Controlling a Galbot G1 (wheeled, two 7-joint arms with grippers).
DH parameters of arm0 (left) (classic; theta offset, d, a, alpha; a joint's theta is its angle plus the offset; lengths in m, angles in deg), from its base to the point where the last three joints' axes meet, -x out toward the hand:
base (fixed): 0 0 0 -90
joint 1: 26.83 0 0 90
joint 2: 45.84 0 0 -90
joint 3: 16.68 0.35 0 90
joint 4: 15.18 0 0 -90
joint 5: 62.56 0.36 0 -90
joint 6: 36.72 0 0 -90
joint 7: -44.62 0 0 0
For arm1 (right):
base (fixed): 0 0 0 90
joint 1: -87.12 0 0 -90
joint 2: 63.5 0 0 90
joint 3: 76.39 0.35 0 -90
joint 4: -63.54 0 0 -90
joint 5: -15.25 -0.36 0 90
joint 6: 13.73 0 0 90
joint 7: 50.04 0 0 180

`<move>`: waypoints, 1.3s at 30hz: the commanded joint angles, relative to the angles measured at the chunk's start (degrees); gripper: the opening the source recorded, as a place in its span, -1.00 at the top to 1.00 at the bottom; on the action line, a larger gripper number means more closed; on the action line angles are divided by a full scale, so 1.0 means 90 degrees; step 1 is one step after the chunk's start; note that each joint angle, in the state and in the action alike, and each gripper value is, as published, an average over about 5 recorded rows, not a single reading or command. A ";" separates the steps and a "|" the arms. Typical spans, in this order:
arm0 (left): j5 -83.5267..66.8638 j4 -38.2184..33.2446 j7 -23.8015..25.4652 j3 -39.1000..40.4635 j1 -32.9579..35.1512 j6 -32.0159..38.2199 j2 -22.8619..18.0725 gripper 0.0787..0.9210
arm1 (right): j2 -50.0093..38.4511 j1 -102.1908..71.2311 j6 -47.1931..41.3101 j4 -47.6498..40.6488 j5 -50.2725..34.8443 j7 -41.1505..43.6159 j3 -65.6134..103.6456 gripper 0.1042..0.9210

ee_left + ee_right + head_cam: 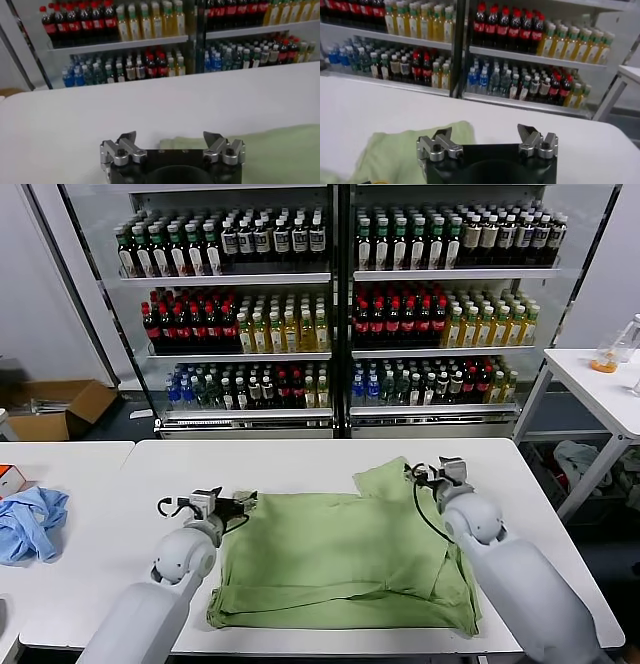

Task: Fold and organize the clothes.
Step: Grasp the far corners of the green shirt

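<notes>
The pale green shirt (340,559) lies spread and partly folded on the white table (300,459), one sleeve turned up at its far right corner (385,479). No graphic or buttons show. My left gripper (245,502) is open and empty at the shirt's far left corner; in the left wrist view (170,136) the cloth edge (280,150) lies just beyond its fingers. My right gripper (428,474) is open and empty by the far right sleeve; in the right wrist view (485,131) green cloth (395,152) lies beside it.
A light blue cloth (30,522) lies on a neighbouring table at the left. A glass-door cooler full of bottles (330,304) stands behind. Another white table (600,384) is at the right, a cardboard box (55,406) on the floor.
</notes>
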 commanded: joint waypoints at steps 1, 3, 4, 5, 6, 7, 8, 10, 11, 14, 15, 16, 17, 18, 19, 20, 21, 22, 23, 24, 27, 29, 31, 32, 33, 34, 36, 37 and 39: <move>0.0022 0.0778 -0.0001 0.0325 -0.0559 -0.0015 -0.0128 -0.77 | 0.0516 0.0677 -0.0030 -0.1201 0.0023 0.0086 -0.0372 -0.76; -0.0014 0.0732 0.0017 0.0324 -0.0518 -0.0014 -0.0112 -0.77 | 0.0577 0.0691 -0.0038 -0.1321 0.0016 0.0109 -0.0383 -0.76; -0.0032 0.0708 0.0024 0.0320 -0.0487 -0.0014 -0.0100 -0.77 | 0.0607 0.0696 -0.0049 -0.1386 0.0005 0.0118 -0.0384 -0.76; -0.0053 0.0684 0.0030 0.0315 -0.0452 -0.0014 -0.0085 -0.77 | 0.0640 0.0700 -0.0063 -0.1456 -0.0007 0.0128 -0.0386 -0.76; -0.0072 0.0663 0.0033 0.0309 -0.0420 -0.0014 -0.0071 -0.77 | 0.0666 0.0703 -0.0078 -0.1514 -0.0019 0.0139 -0.0388 -0.76; -0.0106 0.0636 0.0037 0.0301 -0.0378 -0.0014 -0.0053 -0.77 | 0.0694 0.0704 -0.0093 -0.1573 -0.0033 0.0149 -0.0392 -0.76; -0.0153 0.0606 0.0043 0.0292 -0.0335 -0.0014 -0.0034 -0.77 | 0.0722 0.0705 -0.0109 -0.1628 -0.0047 0.0159 -0.0396 -0.76; -0.0249 0.0539 0.0063 0.0275 -0.0255 -0.0012 0.0000 -0.77 | 0.0766 0.0703 -0.0124 -0.1709 -0.0095 0.0172 -0.0405 -0.76; -0.0297 0.0501 0.0079 0.0264 -0.0207 -0.0011 0.0017 -0.77 | 0.0786 0.0701 -0.0131 -0.1746 -0.0131 0.0175 -0.0408 -0.75; -0.0386 0.0374 0.0151 0.0232 -0.0083 -0.0007 0.0055 -0.75 | 0.0826 0.0687 -0.0137 -0.1819 -0.0248 0.0160 -0.0400 -0.65; -0.0409 0.0331 0.0175 0.0221 -0.0042 -0.0006 0.0066 -0.71 | 0.0833 0.0677 -0.0139 -0.1829 -0.0279 0.0150 -0.0393 -0.58; -0.0430 0.0288 0.0198 0.0209 -0.0003 -0.0005 0.0077 -0.67 | 0.0837 0.0663 -0.0140 -0.1830 -0.0309 0.0139 -0.0386 -0.52; -0.0448 0.0250 0.0219 0.0198 0.0037 -0.0004 0.0089 -0.62 | 0.0837 0.0647 -0.0141 -0.1823 -0.0335 0.0131 -0.0380 -0.46; -0.0463 0.0219 0.0239 0.0186 0.0076 -0.0004 0.0100 -0.54 | 0.0834 0.0629 -0.0142 -0.1808 -0.0353 0.0127 -0.0376 -0.37; -0.0481 0.0192 0.0258 0.0176 0.0113 -0.0003 0.0111 -0.48 | 0.0826 0.0608 -0.0143 -0.1779 -0.0370 0.0126 -0.0373 -0.31; -0.0494 0.0171 0.0274 0.0166 0.0145 -0.0003 0.0122 -0.42 | 0.0816 0.0584 -0.0142 -0.1743 -0.0385 0.0128 -0.0371 -0.24; -0.0516 0.0152 0.0288 0.0154 0.0177 -0.0002 0.0133 -0.33 | 0.0804 0.0559 -0.0142 -0.1697 -0.0395 0.0132 -0.0367 -0.16; -0.0544 0.0138 0.0299 0.0141 0.0203 -0.0001 0.0141 -0.27 | 0.0792 0.0532 -0.0142 -0.1647 -0.0406 0.0138 -0.0362 -0.10; -0.0578 0.0125 0.0307 0.0126 0.0227 0.0000 0.0149 -0.21 | 0.0779 0.0503 -0.0141 -0.1588 -0.0416 0.0147 -0.0354 -0.03; -0.0619 0.0112 0.0316 0.0109 0.0251 0.0004 0.0157 -0.13 | 0.0767 0.0474 -0.0140 -0.1530 -0.0422 0.0158 -0.0341 0.05; -0.0770 0.0074 0.0336 0.0056 0.0308 0.0031 0.0184 0.08 | 0.0732 0.0370 -0.0133 -0.1342 -0.0427 0.0200 -0.0289 0.27; -0.0870 0.0047 0.0348 0.0024 0.0336 0.0061 0.0208 0.20 | 0.0708 0.0295 -0.0115 -0.1220 -0.0431 0.0226 -0.0257 0.39; -0.0962 0.0025 0.0362 -0.0003 0.0354 0.0094 0.0235 0.34 | 0.0682 0.0222 -0.0076 -0.1094 -0.0433 0.0250 -0.0237 0.54; -0.1006 0.0016 0.0370 -0.0016 0.0360 0.0110 0.0244 0.41 | 0.0669 0.0192 -0.0051 -0.1040 -0.0432 0.0260 -0.0230 0.61; -0.1055 -0.0001 0.0379 -0.0032 0.0365 0.0130 0.0252 0.49 | 0.0651 0.0156 -0.0018 -0.0956 -0.0432 0.0270 -0.0220 0.69; -0.1101 -0.0021 0.0387 -0.0047 0.0370 0.0149 0.0259 0.55 | 0.0634 0.0126 0.0010 -0.0878 -0.0432 0.0279 -0.0210 0.75; -0.1188 -0.0087 0.0404 -0.0081 0.0384 0.0199 0.0265 0.69 | 0.0591 0.0067 0.0074 -0.0692 -0.0436 0.0295 -0.0187 0.89; -0.1223 -0.0130 0.0412 -0.0098 0.0393 0.0228 0.0267 0.76 | 0.0567 0.0039 0.0109 -0.0580 -0.0442 0.0301 -0.0170 0.93; -0.1273 -0.0233 0.0422 -0.0133 0.0415 0.0300 0.0271 0.86 | 0.0514 -0.0016 0.0186 -0.0374 -0.0464 0.0307 -0.0125 0.99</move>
